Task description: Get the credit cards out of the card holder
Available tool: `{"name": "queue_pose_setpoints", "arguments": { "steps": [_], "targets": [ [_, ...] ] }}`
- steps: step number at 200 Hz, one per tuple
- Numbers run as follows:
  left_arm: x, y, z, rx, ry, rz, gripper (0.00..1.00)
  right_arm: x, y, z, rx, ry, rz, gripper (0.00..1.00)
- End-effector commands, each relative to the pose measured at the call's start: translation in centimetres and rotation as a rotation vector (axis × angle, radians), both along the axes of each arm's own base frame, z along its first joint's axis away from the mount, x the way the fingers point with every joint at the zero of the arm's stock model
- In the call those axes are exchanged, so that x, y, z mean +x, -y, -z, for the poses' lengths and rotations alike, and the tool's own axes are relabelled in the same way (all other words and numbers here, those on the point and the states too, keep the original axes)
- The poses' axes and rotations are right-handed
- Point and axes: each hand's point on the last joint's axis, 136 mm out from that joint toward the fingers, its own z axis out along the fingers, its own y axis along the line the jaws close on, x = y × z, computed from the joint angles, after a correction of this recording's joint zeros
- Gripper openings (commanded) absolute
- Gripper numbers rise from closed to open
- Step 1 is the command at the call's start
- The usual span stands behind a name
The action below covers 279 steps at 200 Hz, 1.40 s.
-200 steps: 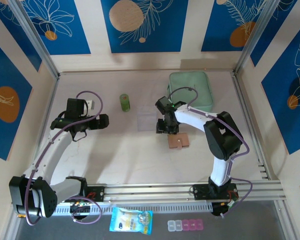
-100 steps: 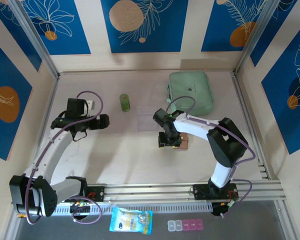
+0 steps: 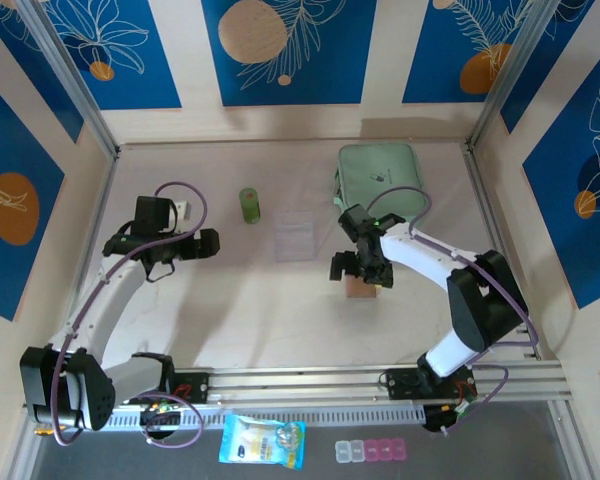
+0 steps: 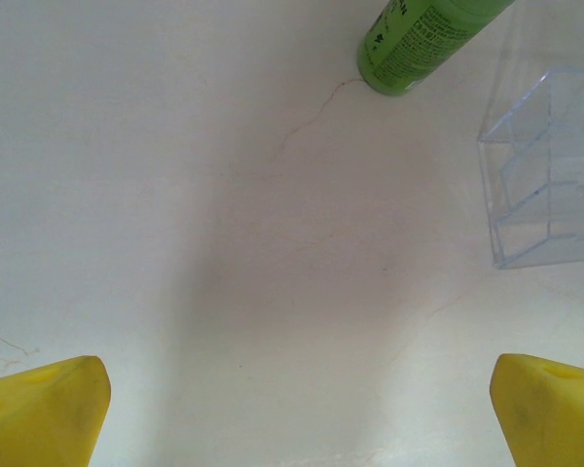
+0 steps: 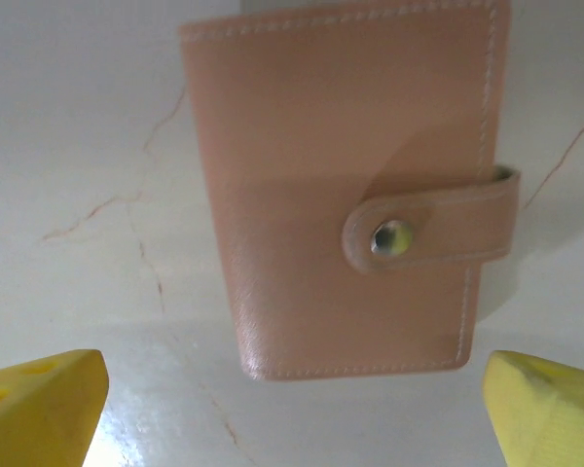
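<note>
On the pale worktop (image 3: 230, 310), as recorded by the top external camera, the following are listed.
- Card holder (image 3: 360, 288): pinkish-tan, laid flat right of centre and partly covered by the right claw (image 3: 361, 272), which is held directly over it.
- Mint-green pouch (image 3: 380, 180): placed at the far side, behind the right arm.
- Clear tray (image 3: 294, 238): set near the middle, left of the card holder and apart from it.
- Green bottle (image 3: 250, 205): placed beyond the tray, to its left.
- Left claw (image 3: 210, 243): held on the left side, well apart from the card holder.

By the left wrist camera, the left claw (image 4: 297, 418) is shown spread wide. Its yellow fingertips (image 4: 39, 413) are seen at the two bottom corners, with bare worktop between them, and nothing is held. The green bottle (image 4: 428, 39) is seen at the upper right. The clear tray (image 4: 550, 175) is seen at the right edge, near the bottle but not touching it.

By the right wrist camera, the right claw (image 5: 292, 413) is likewise shown spread wide, its yellow fingertips (image 5: 39, 409) at the bottom corners, and nothing is gripped. The card holder (image 5: 341, 185) is found just beyond the fingertips, flat on the worktop, slightly skewed and folded shut. Its snap tab (image 5: 433, 229) is wrapped over from the right edge and fastened by a metal stud (image 5: 391, 236).
</note>
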Motion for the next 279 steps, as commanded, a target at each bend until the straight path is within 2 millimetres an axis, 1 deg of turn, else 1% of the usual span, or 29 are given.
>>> {"name": "queue_pose_setpoints", "arguments": {
  "steps": [1,52,85,109,126,147,175,192,211,235,256,279],
  "targets": [
    [-0.2,-0.1,0.5,0.001,-0.017,-0.005,1.00,0.7,0.1,0.8,0.028,-0.023,-0.025,0.99],
    [-0.1,-0.4,0.7,0.014,-0.023,-0.016,1.00,2.6,0.7,2.7,0.027,-0.036,-0.089,1.00],
    [0.1,-0.5,0.9,0.021,-0.029,-0.018,1.00,3.2,0.6,3.5,0.019,-0.043,-0.133,0.95],
    [0.0,-0.6,0.9,0.025,-0.031,-0.020,1.00,3.5,0.7,3.8,0.004,-0.036,-0.157,0.93],
    [-0.1,-0.5,0.9,0.023,-0.030,-0.018,1.00,3.6,0.6,3.7,0.002,-0.034,-0.162,0.89],
    [-0.2,-0.3,0.8,0.009,-0.029,-0.013,1.00,3.3,0.5,3.4,-0.007,-0.032,-0.167,0.85],
    [-0.3,0.5,0.4,-0.036,-0.023,0.003,1.00,2.6,0.1,2.4,-0.014,-0.021,-0.175,0.82],
    [-0.4,1.3,0.0,-0.098,-0.031,-0.003,1.00,2.1,-0.4,1.6,-0.017,-0.015,-0.177,0.82],
    [-0.5,2.6,-0.5,-0.182,-0.034,-0.005,0.99,1.1,-1.7,0.7,0.005,-0.011,-0.178,0.82],
    [-0.9,4.7,-0.5,-0.299,-0.039,0.002,0.98,-0.2,-4.3,-0.1,0.036,-0.009,-0.171,0.81],
    [-1.7,6.0,0.7,-0.354,-0.057,-0.013,0.97,-1.4,-7.2,-0.9,0.046,-0.005,-0.182,0.81],
    [-3.0,7.2,2.6,-0.338,-0.088,-0.017,0.97,-2.5,-10.5,-1.4,0.057,0.003,-0.202,0.81]
  ]
}}
